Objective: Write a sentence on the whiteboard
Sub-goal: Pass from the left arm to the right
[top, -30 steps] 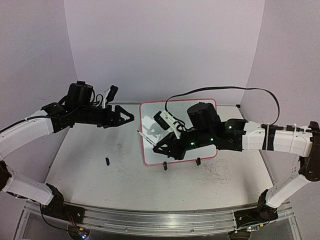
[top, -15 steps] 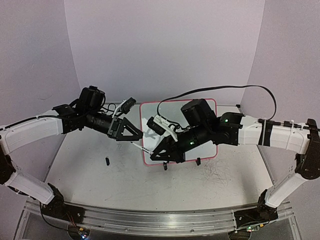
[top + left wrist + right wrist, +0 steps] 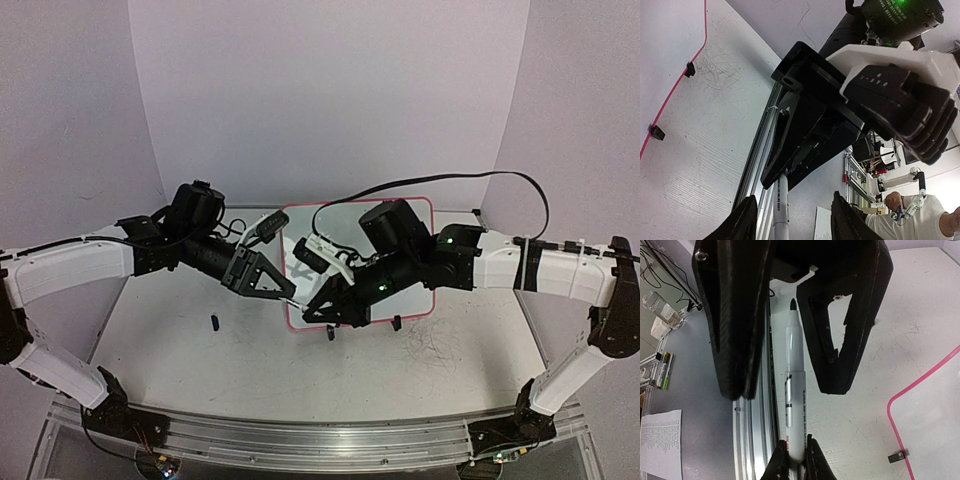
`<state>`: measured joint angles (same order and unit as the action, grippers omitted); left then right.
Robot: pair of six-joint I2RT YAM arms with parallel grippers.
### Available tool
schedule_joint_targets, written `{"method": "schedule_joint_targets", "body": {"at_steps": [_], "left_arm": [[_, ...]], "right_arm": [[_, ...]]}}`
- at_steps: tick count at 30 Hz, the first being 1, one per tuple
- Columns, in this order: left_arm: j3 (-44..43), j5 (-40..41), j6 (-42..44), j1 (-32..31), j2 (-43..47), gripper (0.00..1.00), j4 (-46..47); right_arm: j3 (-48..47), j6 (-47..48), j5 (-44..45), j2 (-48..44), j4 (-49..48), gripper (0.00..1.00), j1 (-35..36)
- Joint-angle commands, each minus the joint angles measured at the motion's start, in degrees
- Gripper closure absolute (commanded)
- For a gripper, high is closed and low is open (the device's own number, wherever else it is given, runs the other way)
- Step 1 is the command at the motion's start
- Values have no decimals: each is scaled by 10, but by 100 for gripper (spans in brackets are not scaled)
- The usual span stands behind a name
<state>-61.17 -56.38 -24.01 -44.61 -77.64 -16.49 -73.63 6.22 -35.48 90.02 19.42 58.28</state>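
The whiteboard (image 3: 300, 225), white with a pink-red rim, stands on black clip feet at the table's middle back. My right arm covers much of it, and no sentence shows on the bare part. My right gripper (image 3: 312, 312) is shut on the rear end of a white marker (image 3: 792, 390), whose uncapped blue tip points toward the left arm. My left gripper (image 3: 285, 293) is open, one finger on each side of the marker's (image 3: 780, 210) barrel with a gap on both sides. The two grippers meet just off the board's front left corner.
A small black marker cap (image 3: 214, 322) lies on the tabletop left of the board. Grey scribbles mark the tabletop at the front right (image 3: 435, 350). The board's rim (image 3: 897, 405) and one clip foot (image 3: 895, 456) lie right of the right gripper. An aluminium rail (image 3: 300, 440) runs along the near edge.
My left arm has swung right and down until its jaws straddle the marker, and the jaws have narrowed. My right gripper has shifted slightly left, still holding the marker.
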Motion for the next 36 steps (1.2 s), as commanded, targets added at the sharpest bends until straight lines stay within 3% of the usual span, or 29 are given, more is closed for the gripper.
{"method": "schedule_joint_targets", "body": {"at_steps": [1, 7, 15, 16, 19, 24, 28, 32, 36], "left_arm": [[3, -6, 6, -6, -1, 50, 12], [4, -3, 18, -6, 2, 63, 4], [2, 23, 35, -6, 12, 98, -4], [1, 30, 38, -6, 14, 100, -5], [-7, 51, 40, -5, 20, 100, -5], [-50, 83, -3, -6, 2, 100, 37], [-72, 114, -38, -5, -12, 100, 88], [-48, 91, -135, -6, -28, 100, 241], [-55, 100, -154, -6, -49, 100, 253]], "right_arm": [[-20, 4, 28, -6, -4, 100, 0], [-14, -5, 37, -6, -4, 100, 0], [-12, -20, 55, -5, -7, 100, -1], [-10, -28, 61, -8, -10, 91, 0], [20, -76, 73, -34, -51, 45, -11], [143, -214, 30, -101, -237, 3, -70], [244, -344, 58, -166, -400, 2, -93], [292, -429, 62, -181, -527, 2, -94], [288, -503, 34, -176, -575, 2, -103]]}}
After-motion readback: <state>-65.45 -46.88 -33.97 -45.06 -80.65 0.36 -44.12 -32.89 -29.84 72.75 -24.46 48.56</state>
